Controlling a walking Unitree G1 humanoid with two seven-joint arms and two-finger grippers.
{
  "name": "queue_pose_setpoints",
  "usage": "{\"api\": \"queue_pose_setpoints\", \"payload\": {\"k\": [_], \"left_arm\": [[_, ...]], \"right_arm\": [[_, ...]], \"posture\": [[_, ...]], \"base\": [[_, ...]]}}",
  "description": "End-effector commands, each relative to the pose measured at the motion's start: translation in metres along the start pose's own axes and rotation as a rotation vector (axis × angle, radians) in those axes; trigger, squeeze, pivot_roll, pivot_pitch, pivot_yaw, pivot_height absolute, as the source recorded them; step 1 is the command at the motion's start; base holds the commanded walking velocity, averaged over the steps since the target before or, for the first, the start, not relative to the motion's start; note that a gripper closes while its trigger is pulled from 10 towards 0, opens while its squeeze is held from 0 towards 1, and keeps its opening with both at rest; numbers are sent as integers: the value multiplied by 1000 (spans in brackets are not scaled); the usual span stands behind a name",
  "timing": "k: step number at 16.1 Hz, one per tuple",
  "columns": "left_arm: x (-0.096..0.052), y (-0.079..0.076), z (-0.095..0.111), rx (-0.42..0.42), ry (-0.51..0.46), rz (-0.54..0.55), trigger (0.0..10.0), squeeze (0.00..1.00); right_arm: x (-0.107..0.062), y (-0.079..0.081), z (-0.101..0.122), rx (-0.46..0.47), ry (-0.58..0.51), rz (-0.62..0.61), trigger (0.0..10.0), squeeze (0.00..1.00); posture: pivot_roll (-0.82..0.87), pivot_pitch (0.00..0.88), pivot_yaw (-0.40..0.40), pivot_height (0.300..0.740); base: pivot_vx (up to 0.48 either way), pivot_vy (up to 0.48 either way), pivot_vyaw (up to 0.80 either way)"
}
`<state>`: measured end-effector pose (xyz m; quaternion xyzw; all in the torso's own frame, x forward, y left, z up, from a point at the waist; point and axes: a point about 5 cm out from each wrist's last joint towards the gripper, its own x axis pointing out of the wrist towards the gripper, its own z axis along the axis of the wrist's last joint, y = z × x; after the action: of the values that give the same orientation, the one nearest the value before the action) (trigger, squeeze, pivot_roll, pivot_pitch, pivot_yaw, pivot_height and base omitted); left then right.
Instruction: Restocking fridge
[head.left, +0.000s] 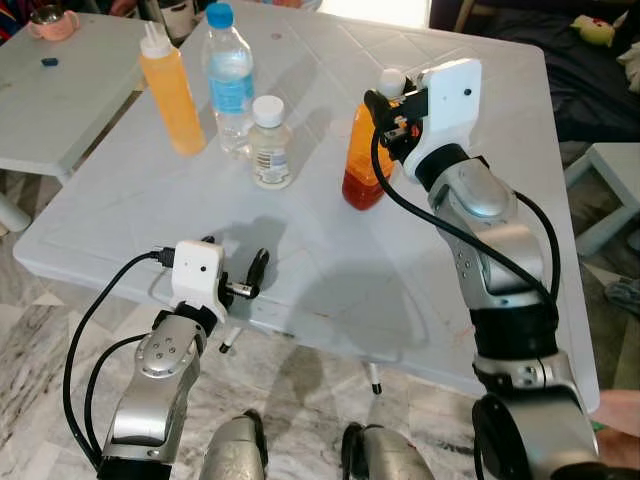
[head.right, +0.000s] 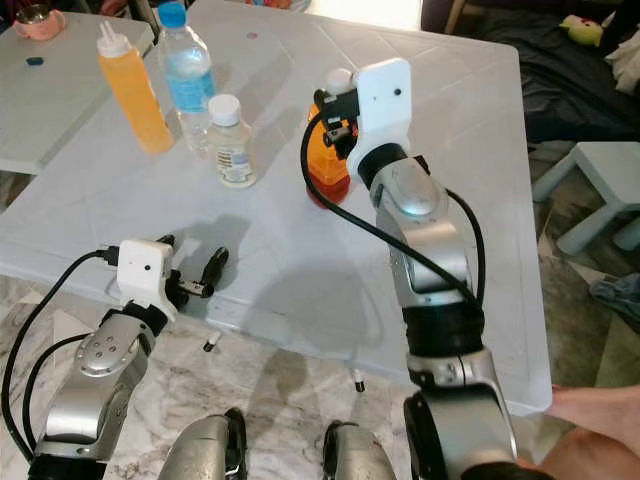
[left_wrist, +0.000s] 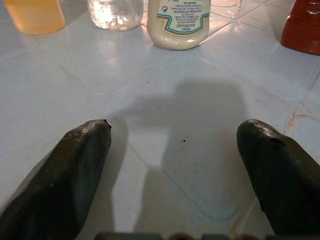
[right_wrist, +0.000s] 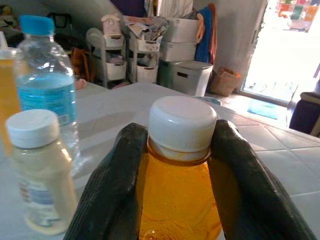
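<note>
The right end effector (right_wrist: 172, 165) is clamped on the neck of an orange juice bottle (head.left: 363, 165), its two black fingers (right_wrist: 112, 185) pressed to either side just under the white screw cap (right_wrist: 182, 125). That bottle stands upright on the white counter (head.left: 330, 270), near the middle and toward the robot's right. To its left on the same counter stands a small mayonnaise bottle (head.left: 271, 143) with a white cap and pale contents; just behind that is a clear water bottle (head.left: 229, 78) with a blue cap and blue label, and further left a tall orange squeeze bottle (head.left: 171, 90) with a white nozzle. These three stand close together, apart from the held bottle. The left end effector (left_wrist: 172, 165) hangs low at the counter's near edge with its fingers (left_wrist: 65, 175) spread wide apart and holding nothing, aimed across the surface toward the mayonnaise bottle. A second white table (head.left: 60, 100) stands at far left with a pink cup (head.left: 52, 20) on it.
</note>
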<state>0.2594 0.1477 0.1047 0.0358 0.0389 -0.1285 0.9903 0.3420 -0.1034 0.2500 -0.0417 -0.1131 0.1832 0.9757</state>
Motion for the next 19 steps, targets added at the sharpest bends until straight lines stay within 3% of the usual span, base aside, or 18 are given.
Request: {"api": "queue_pose_setpoints", "payload": {"k": [1,8,9,10,19], "left_arm": [[0,-1,-4,4,15,-4,10000,0],[0,-2,-5,3,17,-6,10000,0],[0,-3,-5,2,18,-7,10000,0],[0,-3,-6,2,19,-8,10000,0],[1,-3,-6,4,22,-11,10000,0]], "right_arm": [[-4,2,2,8,0,4,10000,1000],[-10,-1,-14,-5,67,-8,10000,1000],[-9,-1,-13,-17,57,-1,10000,745],[-8,-2,-13,-36,47,12,10000,0],[10,-12,-2,-82,-20,54,10000,0]], "posture": [[64,128,-22,740],[68,129,-26,740],[68,129,-25,740],[67,131,-24,740],[74,137,-23,740]], "base": [[0,0,0],[0,0,0],[0,0,0],[0,0,0],[0,0,0]]}}
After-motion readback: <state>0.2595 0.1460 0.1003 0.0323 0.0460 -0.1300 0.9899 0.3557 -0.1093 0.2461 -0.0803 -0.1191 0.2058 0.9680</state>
